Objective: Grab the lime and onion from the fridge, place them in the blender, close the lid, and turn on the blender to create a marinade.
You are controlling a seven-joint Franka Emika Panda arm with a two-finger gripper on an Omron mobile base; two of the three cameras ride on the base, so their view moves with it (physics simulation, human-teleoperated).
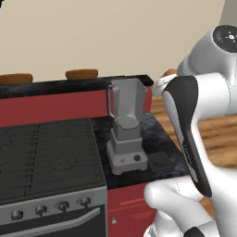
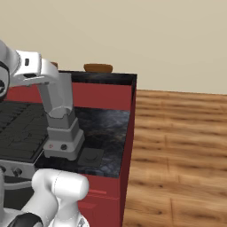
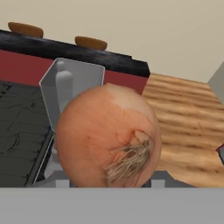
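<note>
In the hand view, the round orange-brown onion (image 3: pixel 109 136), its dry pale root tuft turned toward the camera, sat directly in front of the end effector, close against the lens and hiding the finger tips, so it appeared gripped between part-open jaws, though the contact itself could not be seen. Behind the onion stood the grey blender (image 3: pixel 70 89) with its tapered translucent square jar, mouth uncovered. In the left base view the same blender (image 1: pixel 126 127) rested upright on the dark marbled surface (image 1: pixel 159 134) of a red cabinet, just right of the black gas stove (image 1: pixel 46 157), its boxy base with small buttons facing the robot. The small dark squarish lid (image 1: pixel 160 160) lay flat on the surface just beside the blender's base, on its right. In the right base view the white arm reached across in front of the jar (image 2: pixel 60 111), and the lid (image 2: pixel 91 156) lay by the base.
</note>
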